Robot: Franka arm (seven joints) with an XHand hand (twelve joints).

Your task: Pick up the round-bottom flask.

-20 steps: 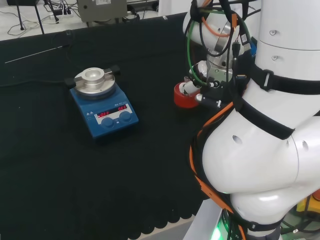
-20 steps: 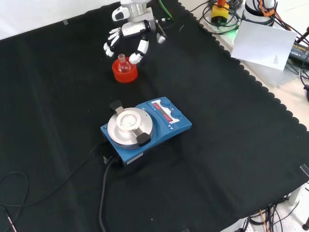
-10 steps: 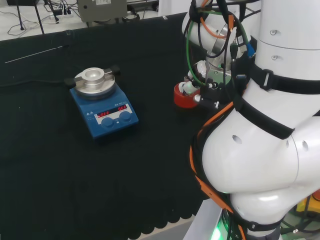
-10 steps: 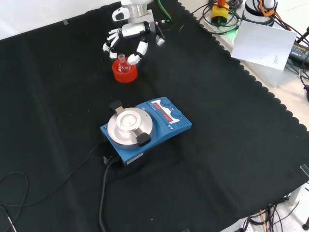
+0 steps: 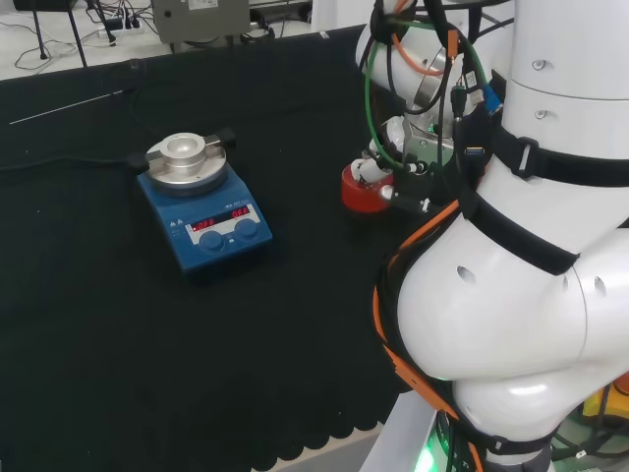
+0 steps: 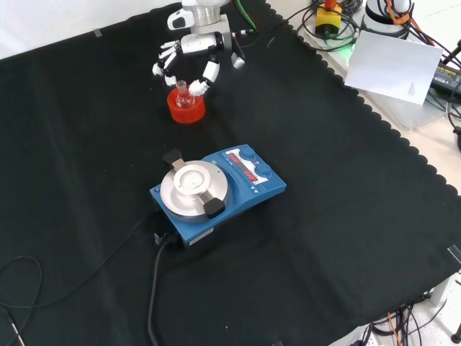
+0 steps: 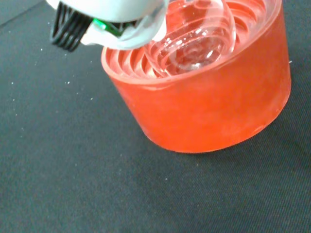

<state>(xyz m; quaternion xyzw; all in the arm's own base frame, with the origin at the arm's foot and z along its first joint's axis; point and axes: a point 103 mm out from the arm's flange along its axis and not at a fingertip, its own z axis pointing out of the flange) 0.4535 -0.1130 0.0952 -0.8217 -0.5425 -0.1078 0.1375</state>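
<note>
Closing in since the earlier frame, the hand (image 6: 193,52) is curling its spread fingers (image 6: 199,86) around the flask (image 6: 182,94), not yet clamping, which is sitting in its red stand (image 6: 186,109) for support.

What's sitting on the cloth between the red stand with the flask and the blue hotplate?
Nothing: in the front view the black cloth between the red stand holding the flask and the blue hotplate is bare. The head view agrees.

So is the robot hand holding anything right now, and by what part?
Nothing yet. The robot hand hovers with spread fingers over the round-bottom flask, which sits in its red stand.
</note>
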